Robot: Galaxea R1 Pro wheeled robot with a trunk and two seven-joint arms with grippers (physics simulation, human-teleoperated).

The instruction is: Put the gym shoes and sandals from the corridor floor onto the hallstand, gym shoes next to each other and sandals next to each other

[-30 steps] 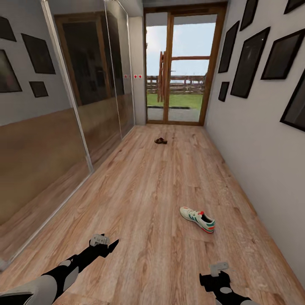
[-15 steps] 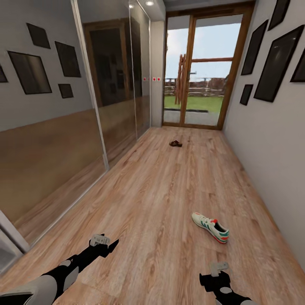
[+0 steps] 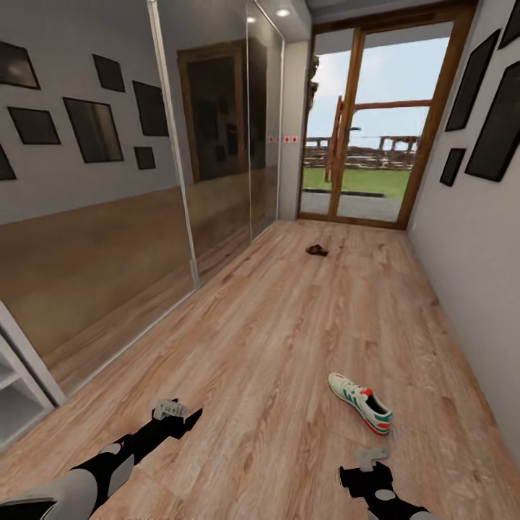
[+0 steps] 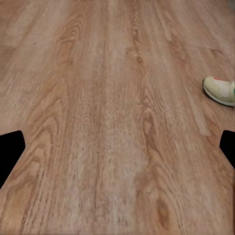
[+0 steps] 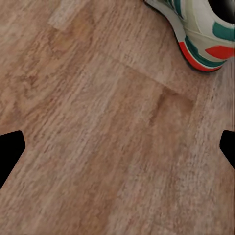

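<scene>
Gym shoe (image 3: 360,401): white lace-up, green stripes, orange-red heel, lay on the floor just ahead of the right end effector (image 3: 370,462).
Sandal (image 3: 316,250): small dark shape, far down near the glass door (image 3: 375,130).
Corridor floor (image 3: 274,325): light brown wood-grain planks.
Left end effector (image 3: 173,415): fingers apart, empty.
Right end effector: fingers apart, empty.
Left wall: mirrored panels (image 3: 217,144).

The head view swings left: white shelves (image 3: 13,390) enter at the lower left, while the gym shoe (image 3: 360,401) and sandal (image 3: 316,250) shift rightward in the picture.

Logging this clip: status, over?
Both grippers open, empty. One gym shoe on corridor floor ahead of right gripper; sandal far off. Path unobstructed.
</scene>
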